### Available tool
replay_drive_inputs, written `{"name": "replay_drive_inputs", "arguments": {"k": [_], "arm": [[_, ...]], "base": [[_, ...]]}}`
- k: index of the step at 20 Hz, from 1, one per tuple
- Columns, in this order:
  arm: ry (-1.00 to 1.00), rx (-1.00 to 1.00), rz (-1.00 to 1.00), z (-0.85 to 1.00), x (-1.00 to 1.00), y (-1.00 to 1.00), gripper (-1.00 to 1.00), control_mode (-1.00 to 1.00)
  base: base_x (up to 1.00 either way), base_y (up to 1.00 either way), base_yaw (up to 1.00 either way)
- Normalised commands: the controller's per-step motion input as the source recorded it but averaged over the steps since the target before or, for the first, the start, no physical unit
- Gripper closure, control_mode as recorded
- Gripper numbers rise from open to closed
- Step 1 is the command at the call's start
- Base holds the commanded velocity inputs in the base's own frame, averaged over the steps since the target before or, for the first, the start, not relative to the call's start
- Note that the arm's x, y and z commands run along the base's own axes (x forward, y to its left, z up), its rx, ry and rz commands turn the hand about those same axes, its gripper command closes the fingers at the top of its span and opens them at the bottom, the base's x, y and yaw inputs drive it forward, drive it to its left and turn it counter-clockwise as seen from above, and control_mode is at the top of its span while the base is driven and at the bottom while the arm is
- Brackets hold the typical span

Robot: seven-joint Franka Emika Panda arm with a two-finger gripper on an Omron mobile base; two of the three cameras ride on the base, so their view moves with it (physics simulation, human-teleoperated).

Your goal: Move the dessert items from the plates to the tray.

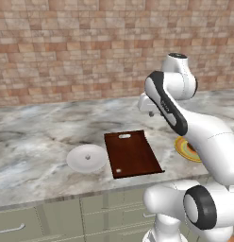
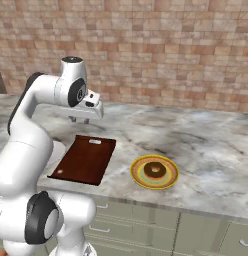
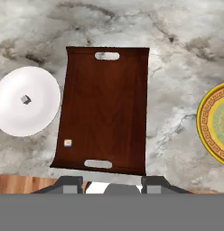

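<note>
The dark reddish-brown tray (image 3: 105, 110) lies on the marble counter, also seen at the tray (image 1: 132, 153) and the tray (image 2: 86, 160). To its left sits the white plate (image 3: 27, 101) with a tiny pale cube morsel (image 3: 25, 99) at its centre. On the tray's other side, the yellow-rimmed plate (image 2: 154, 172) carries the brown doughnut (image 2: 155, 170). My gripper (image 3: 109, 185) hovers high above the tray's near end, open, with nothing between its fingers. In the base views the gripper (image 2: 78, 119) hangs over the tray's far end.
A pale dot (image 3: 67, 143) marks the tray near one slot. The counter's front edge runs just below the tray, with cabinet drawers (image 1: 57, 217) beneath. A brick wall (image 1: 67, 47) backs the counter. My arm hides part of the yellow plate (image 1: 187, 150).
</note>
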Motion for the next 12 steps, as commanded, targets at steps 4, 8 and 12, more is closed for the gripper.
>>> {"name": "replay_drive_inputs", "arguments": {"k": [4, 8, 12], "arm": [[0.00, 0.00, 0.00, -0.03, 0.00, 0.07, -1.00, -1.00], [0.00, 0.00, 0.06, -0.25, 0.01, 0.48, -1.00, -1.00], [0.00, 0.00, 0.09, -0.30, 0.06, 0.55, -1.00, -1.00]], "base": [[0.00, 0.00, 0.00], [0.00, 0.00, 0.00], [0.00, 0.00, 0.00]]}}
